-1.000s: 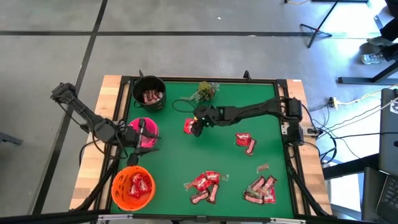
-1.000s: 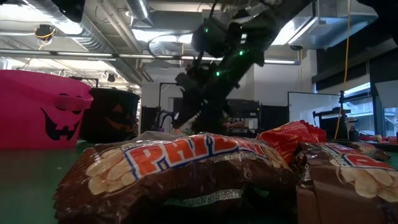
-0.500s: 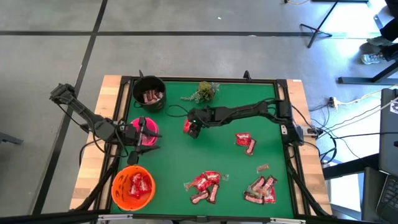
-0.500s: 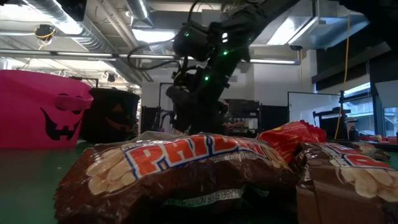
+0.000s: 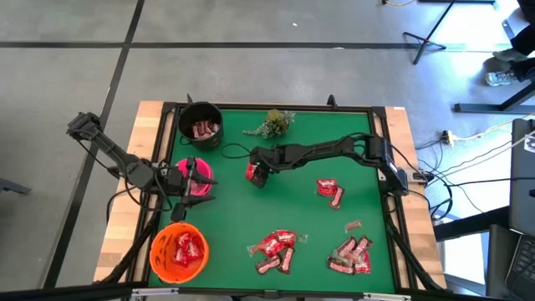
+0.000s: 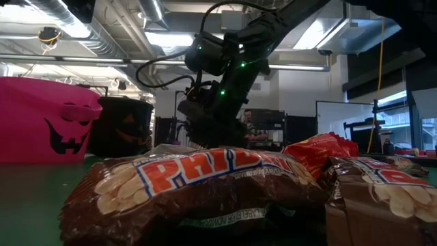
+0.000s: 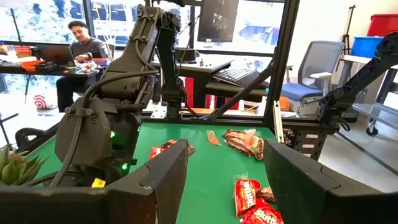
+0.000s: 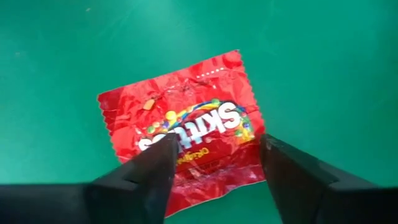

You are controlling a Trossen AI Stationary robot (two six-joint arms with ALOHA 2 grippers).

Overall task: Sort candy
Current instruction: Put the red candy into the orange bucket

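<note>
A red shiny candy packet (image 8: 180,112) lies flat on the green mat, left of the table's middle (image 5: 252,170). My right gripper (image 8: 214,168) stands open over it, slanting steeply down (image 5: 260,173), one finger at each side of the packet's end. My left gripper (image 7: 224,180) is open and level above the pink bowl (image 5: 205,180) at the table's left, with nothing between its fingers. More candy lies in heaps near the front (image 5: 276,247) (image 5: 351,255) and right of the middle (image 5: 330,191). My right gripper comes from above, slanting, with its fingers (image 8: 155,165) astride the packet's end nearest the wrist (image 8: 205,174). The packet lies flat on the mat. Whether the fingertips touch it, I cannot tell.
A black bowl (image 5: 201,125) with pinkish candy stands at the far left, an orange bowl (image 5: 178,251) with red candy at the near left. A green leafy sprig (image 5: 274,122) lies at the far edge. Brown candy bars (image 6: 205,184) fill the low view's foreground.
My right gripper has moved down onto the red packet, tipping more steeply downward. The packet has stayed where it was.
</note>
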